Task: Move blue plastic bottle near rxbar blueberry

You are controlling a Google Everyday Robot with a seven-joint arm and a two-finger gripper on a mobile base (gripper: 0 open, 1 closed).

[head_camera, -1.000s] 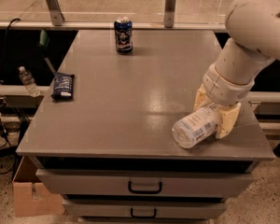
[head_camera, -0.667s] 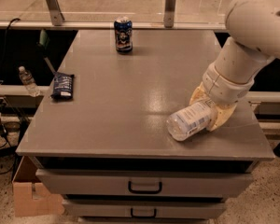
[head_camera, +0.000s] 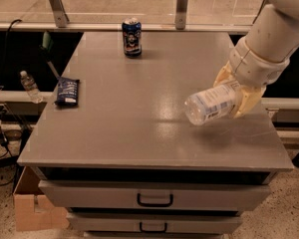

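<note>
The blue plastic bottle [head_camera: 211,104] is clear with a pale label and lies on its side in my gripper [head_camera: 237,97], held above the right part of the grey table [head_camera: 124,118]. The cream-coloured fingers are shut on the bottle's cap end, and its base points left. A shadow lies on the table under it. The rxbar blueberry [head_camera: 67,91], a flat navy wrapper with white print, lies at the table's left edge, far to the left of the bottle.
A dark blue can [head_camera: 132,37] stands at the back centre of the table. A tiny clear bottle [head_camera: 29,86] stands off the table to the left. Drawers [head_camera: 154,198] are below the front edge. A railing with metal posts runs behind.
The bottle has been lifted off the table surface and carried slightly up and right in the gripper. The can and the bar have not moved.
</note>
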